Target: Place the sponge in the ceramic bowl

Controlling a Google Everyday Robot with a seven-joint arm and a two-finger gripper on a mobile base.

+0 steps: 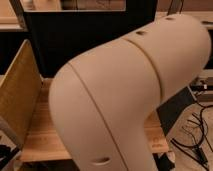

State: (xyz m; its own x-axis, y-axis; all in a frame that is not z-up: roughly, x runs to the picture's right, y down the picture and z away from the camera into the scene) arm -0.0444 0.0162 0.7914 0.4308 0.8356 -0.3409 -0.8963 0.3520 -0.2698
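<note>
At far left, a light wooden side panel (17, 95), standing on edge and angled back along the left border of a pale wooden table top (40, 137). Only a strip of that table top on show to the left of the arm, plus a thin sliver at lower right.

Behind, across the upper left and centre, a wide dark panel (75, 42), with a pale metal bar (17, 12) slanting at its top left corner.

Filling the centre and right, very close to the camera, the cream-coloured bent shell of the robot arm (130, 95). Rounded like an elbow, crossed by thin seam lines, with a small oval recess (100, 161) near the bottom edge and two more towards the top right.

No sight of the sponge or the ceramic bowl; where they lie cannot be told. No sight of the gripper either, so whether spread, pressed together or pinching something cannot be told.

At far right, below the arm, dark cables (197, 137) trailing over a grey floor.
</note>
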